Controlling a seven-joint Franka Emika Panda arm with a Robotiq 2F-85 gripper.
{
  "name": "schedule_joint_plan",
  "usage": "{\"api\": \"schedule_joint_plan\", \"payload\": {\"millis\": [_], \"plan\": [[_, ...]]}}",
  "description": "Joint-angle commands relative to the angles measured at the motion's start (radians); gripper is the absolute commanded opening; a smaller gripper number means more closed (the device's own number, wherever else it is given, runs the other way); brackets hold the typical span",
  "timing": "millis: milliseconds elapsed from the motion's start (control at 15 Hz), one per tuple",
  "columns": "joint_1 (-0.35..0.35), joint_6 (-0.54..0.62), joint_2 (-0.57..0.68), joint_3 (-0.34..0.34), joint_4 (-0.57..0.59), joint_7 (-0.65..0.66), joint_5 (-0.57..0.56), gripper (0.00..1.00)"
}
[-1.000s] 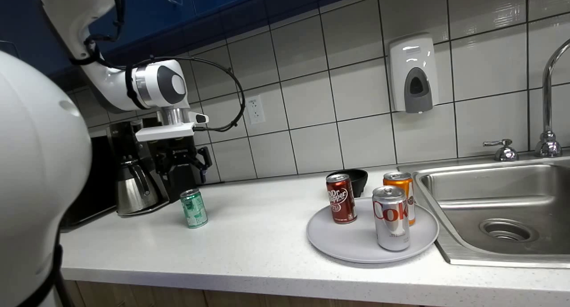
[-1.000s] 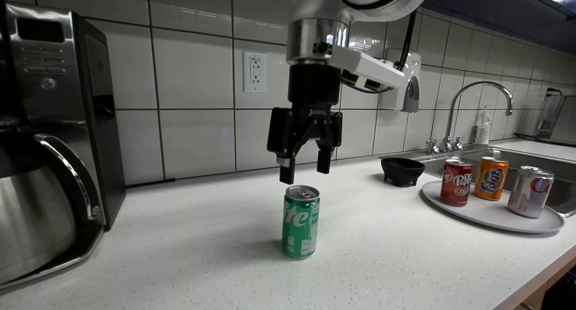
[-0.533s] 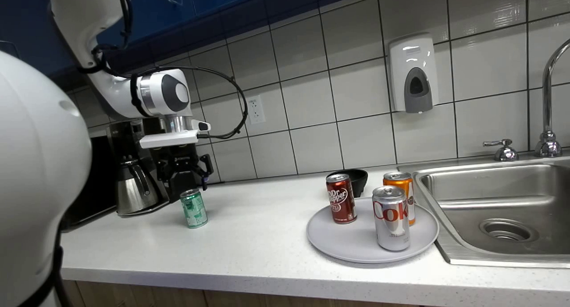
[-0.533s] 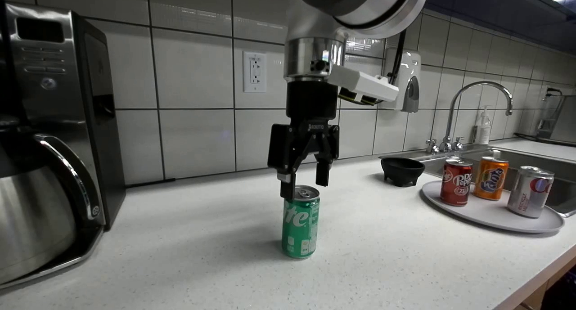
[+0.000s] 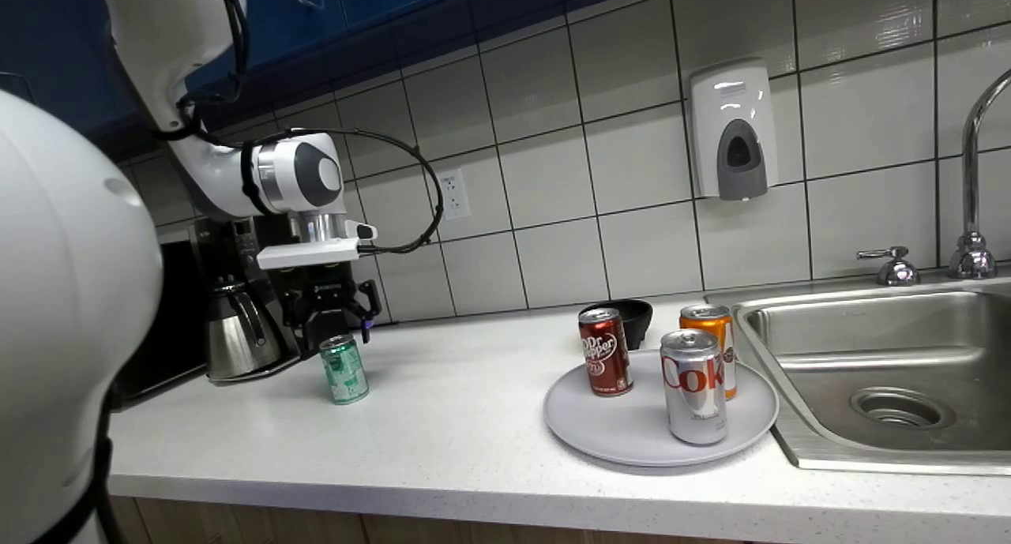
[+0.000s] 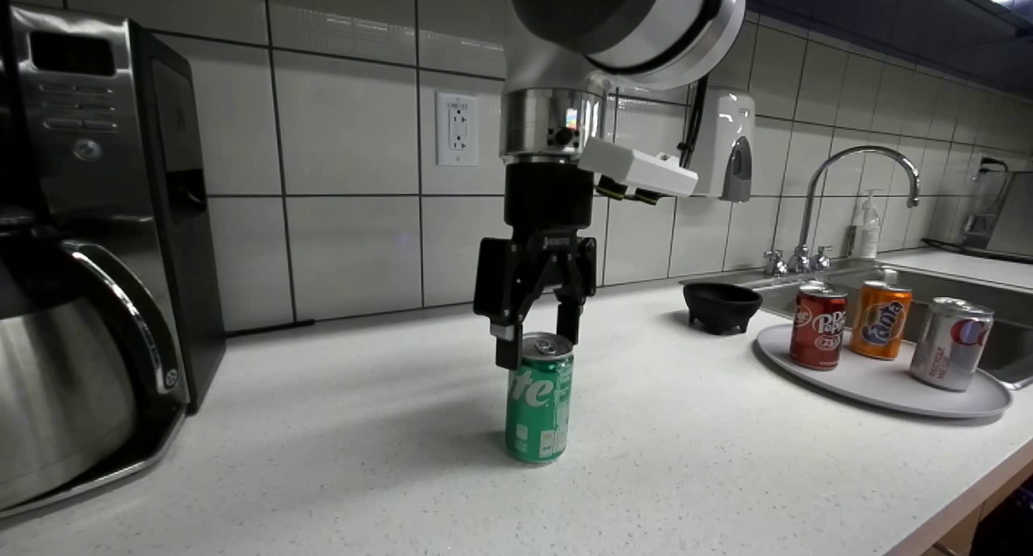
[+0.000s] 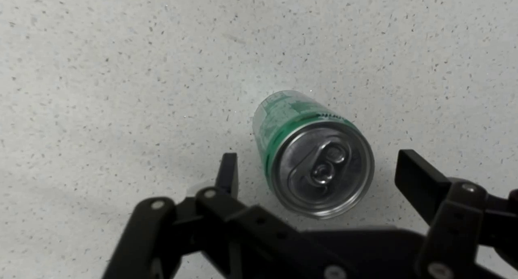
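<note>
A green Sprite can stands upright on the white counter, visible in both exterior views. My black gripper points down right above it, jaws wide apart. In the exterior view its fingertips overlap the top of the can, one on each side of the lid. Seen from the wrist, the silver lid of the can lies between the two fingers, with a gap showing on both sides. Nothing is gripped. In an exterior view the can partly hides the fingertips.
A grey round plate carries a Dr Pepper can, a Fanta can and a Diet Coke can. Behind is a black bowl. A coffee maker flanks the Sprite can, and a sink lies beyond the plate.
My gripper has come down from above the Sprite can until its fingertips are about level with the lid, still spread. The can and everything else stay put.
</note>
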Motion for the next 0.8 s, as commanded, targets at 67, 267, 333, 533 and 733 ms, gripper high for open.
{"api": "schedule_joint_plan", "payload": {"millis": [67, 267, 333, 533, 733], "plan": [[-0.014, -0.038, 0.028, 0.008, 0.042, -0.042, 0.0, 1.0], [-0.014, -0.04, 0.038, 0.009, 0.05, -0.047, 0.0, 1.0], [-0.014, -0.041, 0.04, 0.009, 0.051, -0.048, -0.001, 1.0], [-0.014, -0.046, 0.046, 0.01, 0.055, -0.049, 0.001, 0.74], [-0.014, -0.046, 0.052, 0.011, 0.06, -0.05, 0.003, 0.49]]}}
